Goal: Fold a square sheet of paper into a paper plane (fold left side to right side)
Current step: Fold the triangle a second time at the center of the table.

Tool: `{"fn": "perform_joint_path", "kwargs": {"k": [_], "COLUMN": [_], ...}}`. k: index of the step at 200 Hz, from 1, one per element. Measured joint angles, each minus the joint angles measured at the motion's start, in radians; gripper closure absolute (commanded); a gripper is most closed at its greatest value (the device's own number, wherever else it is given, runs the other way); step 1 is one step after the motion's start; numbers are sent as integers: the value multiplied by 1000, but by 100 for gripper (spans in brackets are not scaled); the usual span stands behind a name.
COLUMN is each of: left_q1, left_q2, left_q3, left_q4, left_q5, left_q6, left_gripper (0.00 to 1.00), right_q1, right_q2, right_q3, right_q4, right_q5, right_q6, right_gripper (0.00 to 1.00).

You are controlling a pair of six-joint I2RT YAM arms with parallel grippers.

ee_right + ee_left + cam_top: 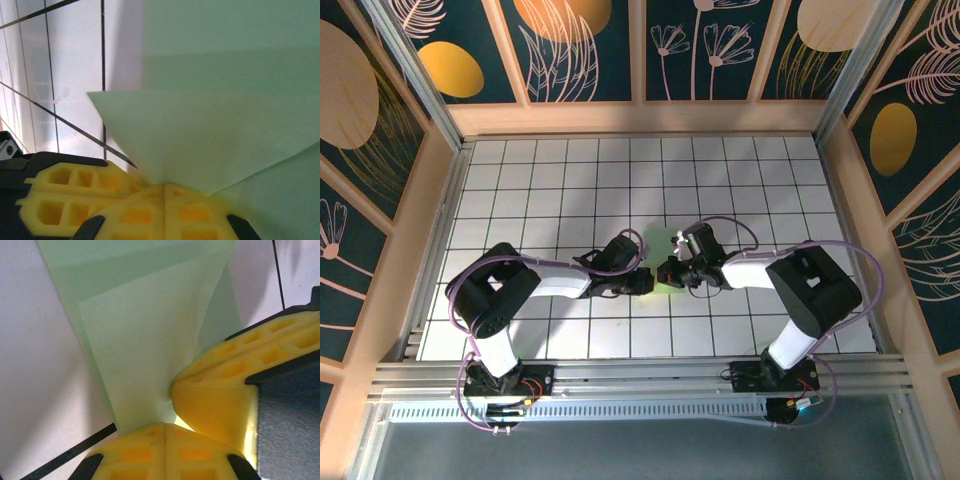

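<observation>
Left end effector closed, right end effector apparently pinching the paper by a raised corner, w/ tips meeting. Paper lies straight ahead of left's tips, long axis running crosswise to them — both arms equally near.

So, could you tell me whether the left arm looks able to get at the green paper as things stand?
Probably yes: the left gripper, shut, has its tips at the edge of the green paper, nothing between them. The right gripper crowds in beside it, so sideways room looks tight.
</observation>
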Motion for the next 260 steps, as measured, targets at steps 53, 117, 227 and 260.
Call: {"fn": "perform_joint_path", "kwargs": {"k": [53, 117, 227, 260], "left_q1": [-1, -5, -5, -5], "left_q2": [4, 7, 11, 12], "left_q3": [8, 11, 12, 12], "left_q4": [-3, -2, 11, 13], "left_q5": [-13, -24, -35, -39], "left_q6": [0, 0, 0, 0], "left_gripper": [100, 100, 100, 100], "right_q1": [2, -6, -97, -137], "right_q2": [11, 14, 41, 48], "right_q3": [19, 40, 75, 80], "right_q4": [-22, -55, -84, -84], "right_q5": [34, 70, 55, 45], "right_q6": [-8, -38, -103, -124], "right_gripper": [100, 100, 100, 100]}}
